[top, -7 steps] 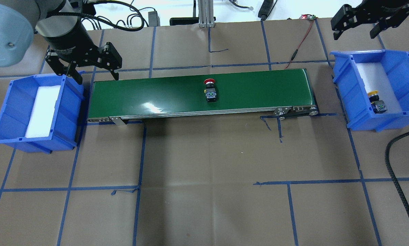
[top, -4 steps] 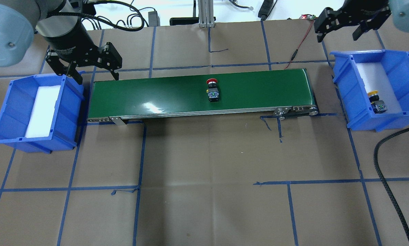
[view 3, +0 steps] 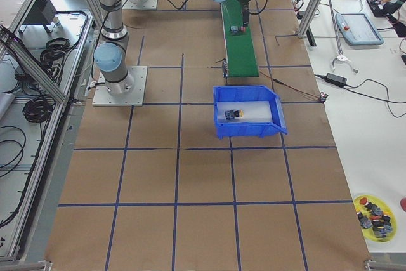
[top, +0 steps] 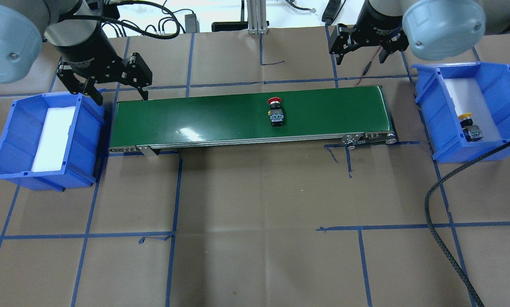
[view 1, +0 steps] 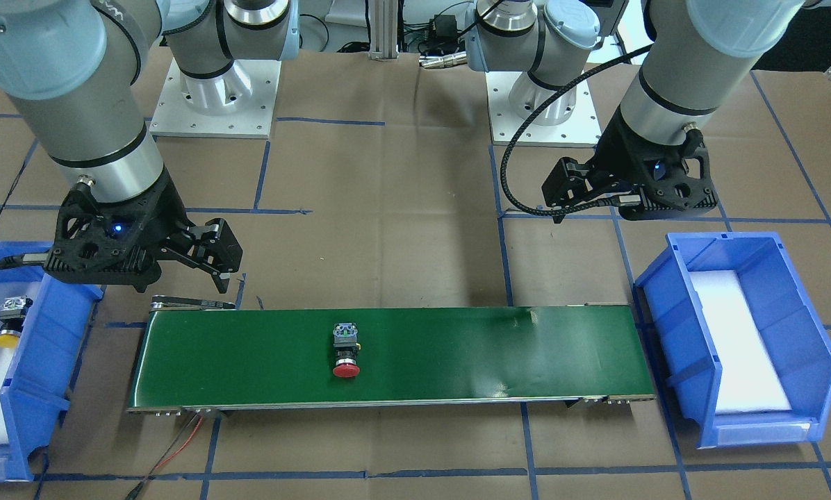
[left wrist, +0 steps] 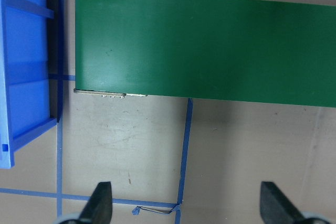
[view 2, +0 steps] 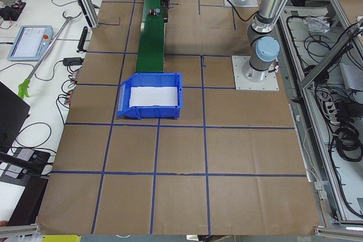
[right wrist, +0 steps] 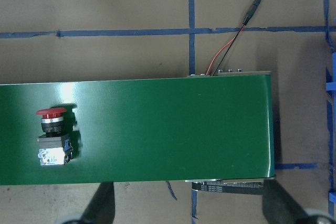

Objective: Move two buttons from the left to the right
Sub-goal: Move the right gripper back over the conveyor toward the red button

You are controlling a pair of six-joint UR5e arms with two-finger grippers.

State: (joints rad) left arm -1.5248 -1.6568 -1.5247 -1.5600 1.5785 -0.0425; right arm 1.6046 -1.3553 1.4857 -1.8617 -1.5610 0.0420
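A red-capped button (top: 275, 113) lies on its side on the green conveyor belt (top: 204, 119), slightly right of the belt's middle; the right wrist view shows the red-capped button (right wrist: 52, 136) at the left. A yellow-capped button (top: 470, 127) rests on the white foam in the right blue bin (top: 432, 113). My right gripper (top: 359, 57) hangs open and empty over the table beyond the belt's right part. Beyond the belt's left end, beside the left blue bin (top: 86, 140), my left gripper (top: 122, 99) is open and holds nothing.
The left bin holds only a white foam pad (top: 52, 138). A red-black wire (top: 372, 59) runs from the belt's far right corner. A black cable (top: 442, 221) loops over the table at the right. A yellow dish of spare buttons (view 3: 374, 211) sits off the table.
The right gripper has swung left from above the right bin to beyond the belt's right part. The red button has ridden rightwards on the belt. The left arm has not moved.
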